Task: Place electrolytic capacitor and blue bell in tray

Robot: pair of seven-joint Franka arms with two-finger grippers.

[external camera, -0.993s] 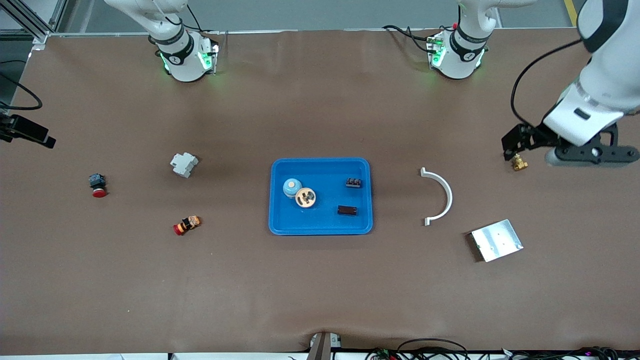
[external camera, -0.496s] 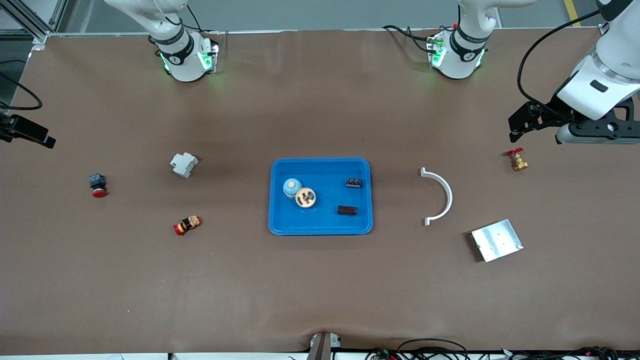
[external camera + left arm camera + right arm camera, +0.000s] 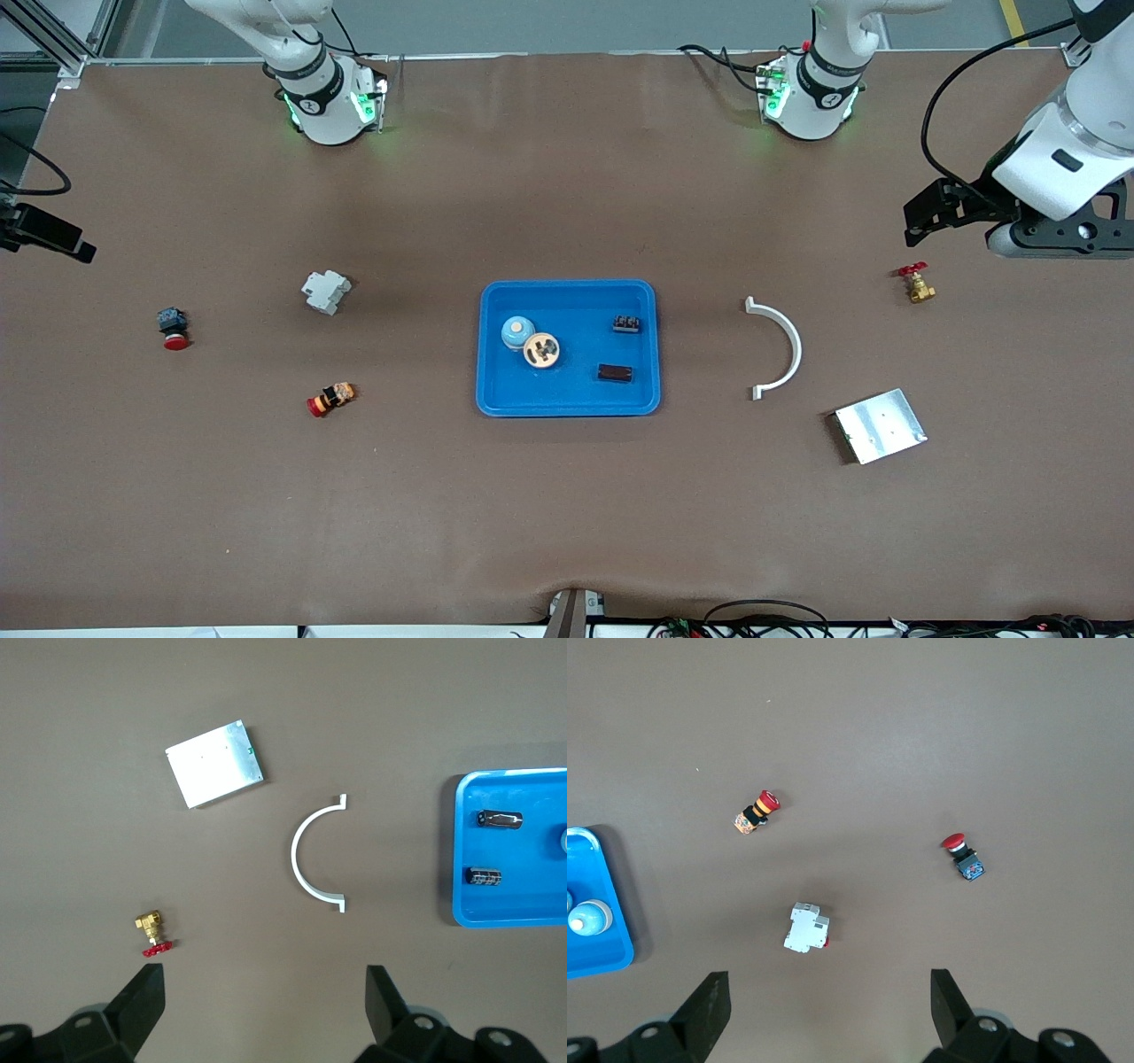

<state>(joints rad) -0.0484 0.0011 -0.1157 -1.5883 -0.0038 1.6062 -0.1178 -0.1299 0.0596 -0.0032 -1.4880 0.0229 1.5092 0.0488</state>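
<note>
While both grippers gape empty, the small light-blue domed bell (image 3: 516, 332) in the bright-blue plastic tray (image 3: 569, 403) looks light, slippery; grip its sides.

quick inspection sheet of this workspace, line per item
surface: brown table cover, flat, small ripple at the edge nearest the front camera
job's things: blue tray mid-table holds blue bell, round tan part touching it, two small dark parts
clutter: toward the left arm's end, white half-ring, silver metal plate, brass valve; toward the right arm's end, white breaker, two red pushbuttons
grippers: left gripper open, empty, over bare table beside the valve; right gripper open, empty, over the breaker area
cables: black cable on left arm
surroundings: two other white robot arms at the far table edge
</note>
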